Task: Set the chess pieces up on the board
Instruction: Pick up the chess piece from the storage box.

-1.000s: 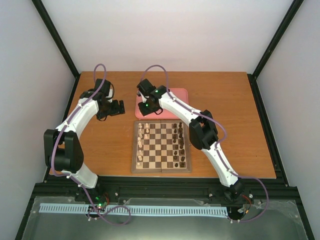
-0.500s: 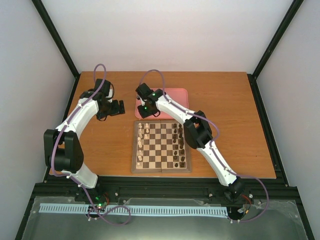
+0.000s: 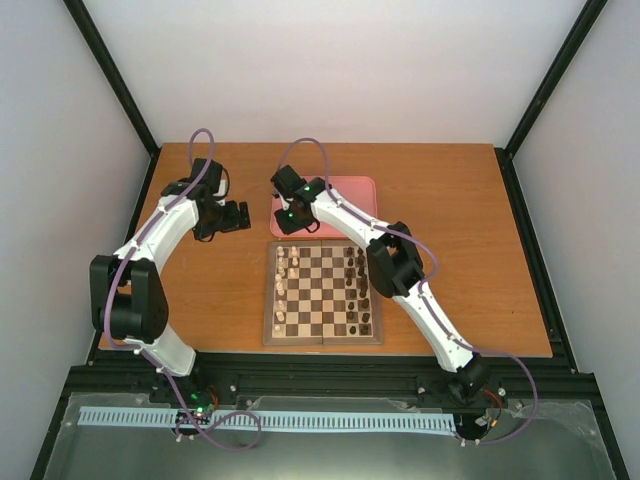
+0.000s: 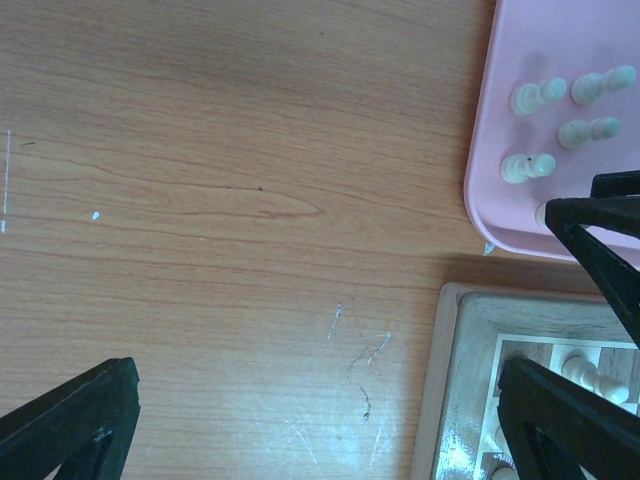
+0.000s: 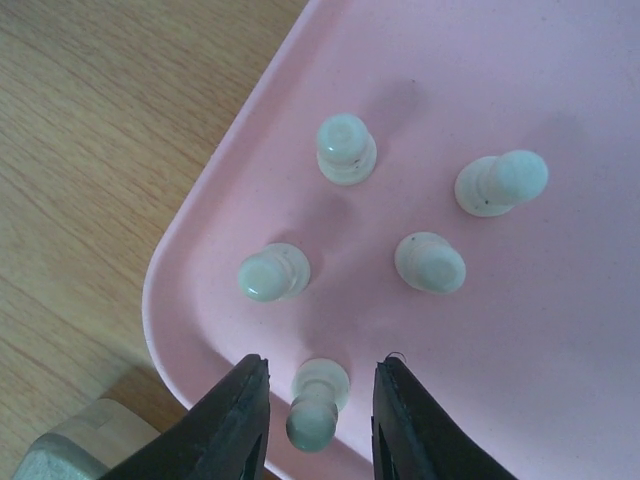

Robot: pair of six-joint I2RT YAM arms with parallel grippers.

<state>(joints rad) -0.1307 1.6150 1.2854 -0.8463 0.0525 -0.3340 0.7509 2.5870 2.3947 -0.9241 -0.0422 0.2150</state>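
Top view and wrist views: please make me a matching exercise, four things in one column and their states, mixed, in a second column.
1 left gripper
2 right gripper
3 pink tray
4 chessboard

A carries loose cream pieces
B open wide above the wooden table
C open around one cream piece
D dark pieces stand along one side

Pairs: 1-B, 2-C, 3-A, 4-D

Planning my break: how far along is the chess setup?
Done: cream pieces and dark pieces line opposite sides of the board. In hand: the open right gripper straddles one pawn in the pink tray. Left: all five cream pawns there, that one included. The left gripper hovers open over the table.
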